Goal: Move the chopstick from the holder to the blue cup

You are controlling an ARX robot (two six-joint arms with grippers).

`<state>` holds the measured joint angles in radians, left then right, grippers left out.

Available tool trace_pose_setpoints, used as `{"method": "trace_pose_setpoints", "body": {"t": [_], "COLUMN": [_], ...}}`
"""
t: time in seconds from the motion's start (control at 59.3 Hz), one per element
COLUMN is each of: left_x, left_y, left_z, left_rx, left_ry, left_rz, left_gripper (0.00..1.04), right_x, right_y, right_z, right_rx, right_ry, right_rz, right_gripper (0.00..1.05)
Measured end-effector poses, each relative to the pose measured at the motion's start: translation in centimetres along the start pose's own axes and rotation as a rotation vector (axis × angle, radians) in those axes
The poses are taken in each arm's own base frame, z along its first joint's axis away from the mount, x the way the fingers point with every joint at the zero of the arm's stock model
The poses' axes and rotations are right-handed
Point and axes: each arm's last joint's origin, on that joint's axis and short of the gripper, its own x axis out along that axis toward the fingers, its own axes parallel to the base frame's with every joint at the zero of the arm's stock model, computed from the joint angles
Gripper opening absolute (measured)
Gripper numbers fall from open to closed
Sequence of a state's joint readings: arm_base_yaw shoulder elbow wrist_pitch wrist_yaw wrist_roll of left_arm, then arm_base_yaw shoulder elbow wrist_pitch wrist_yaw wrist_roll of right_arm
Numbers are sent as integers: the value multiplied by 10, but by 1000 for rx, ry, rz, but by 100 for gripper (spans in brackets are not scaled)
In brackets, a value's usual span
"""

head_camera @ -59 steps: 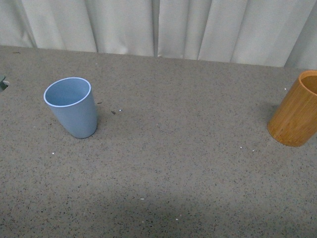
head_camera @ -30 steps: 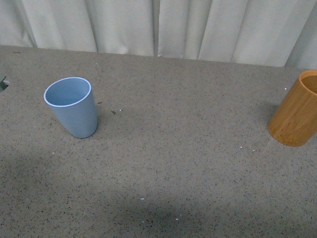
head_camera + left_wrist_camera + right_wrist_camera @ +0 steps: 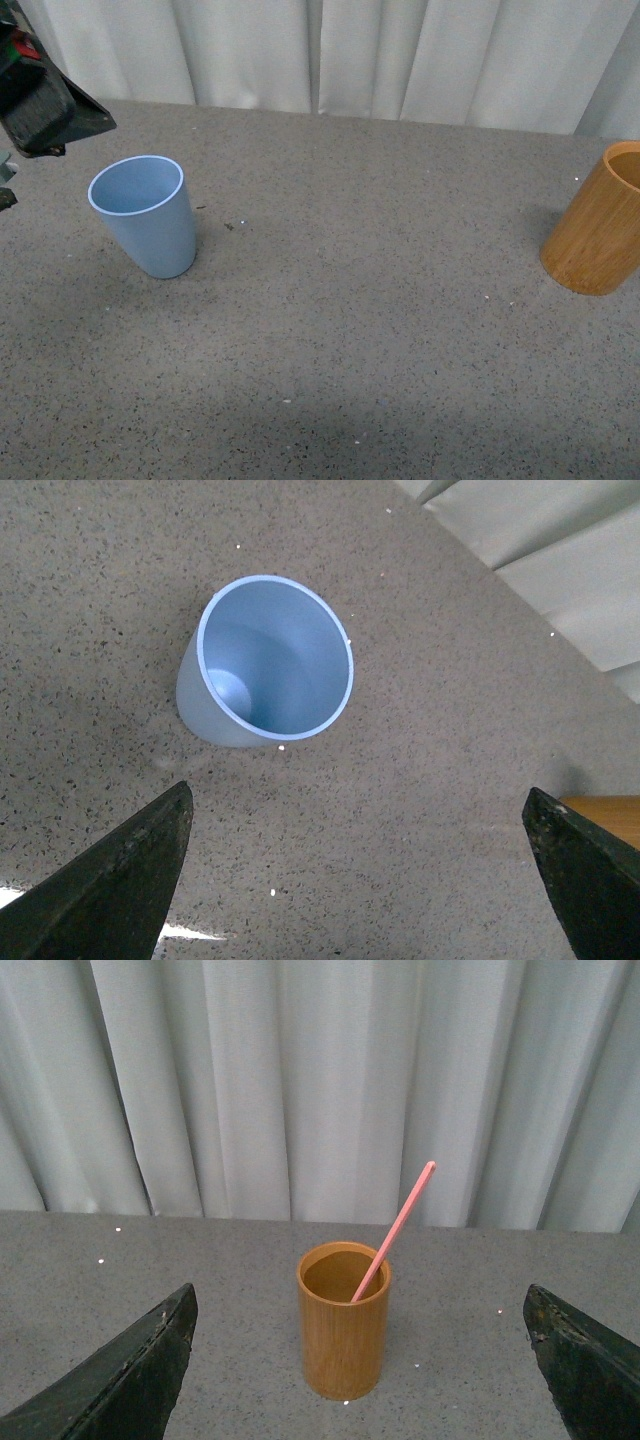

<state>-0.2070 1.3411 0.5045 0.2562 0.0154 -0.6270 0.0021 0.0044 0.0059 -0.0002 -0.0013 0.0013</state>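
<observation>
The blue cup (image 3: pixel 143 215) stands upright and empty at the table's left. In the left wrist view, it (image 3: pixel 265 665) lies ahead of my open left gripper (image 3: pixel 357 790), which hovers above the table with nothing between its fingers (image 3: pixel 120 880). The orange-brown holder (image 3: pixel 598 225) stands at the far right edge. In the right wrist view, the holder (image 3: pixel 343 1335) has one salmon-pink chopstick (image 3: pixel 395 1230) leaning out of it. My right gripper (image 3: pixel 359 1288) is open and empty, short of the holder and facing it. The chopstick does not show in the front view.
A grey speckled table (image 3: pixel 370 330) runs back to a white curtain (image 3: pixel 330 50). Part of my left arm (image 3: pixel 40 100) shows at the top left of the front view, above and left of the cup. A corner of the holder (image 3: pixel 605 815) shows in the left wrist view.
My left arm has come into the front view at the top left, near the blue cup. The cup and the holder have not moved.
</observation>
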Motion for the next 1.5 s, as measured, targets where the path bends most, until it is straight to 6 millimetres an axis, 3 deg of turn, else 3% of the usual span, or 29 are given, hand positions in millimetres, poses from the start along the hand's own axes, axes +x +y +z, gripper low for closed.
{"method": "trace_pose_setpoints", "body": {"t": [0.337, 0.591, 1.502], "left_x": [28, 45, 79], "left_y": [-1, 9, 17], "left_z": [-6, -3, -4], "left_rx": [15, 3, 4], "left_ry": [35, 35, 59], "left_rz": [72, 169, 290], "left_gripper": [98, 98, 98], "right_x": [0, 0, 0], "right_y": [0, 0, 0], "right_z": [0, 0, 0], "right_rx": [0, 0, 0], "right_ry": [0, 0, 0], "right_rz": [0, 0, 0], "right_gripper": [95, 95, 95]}}
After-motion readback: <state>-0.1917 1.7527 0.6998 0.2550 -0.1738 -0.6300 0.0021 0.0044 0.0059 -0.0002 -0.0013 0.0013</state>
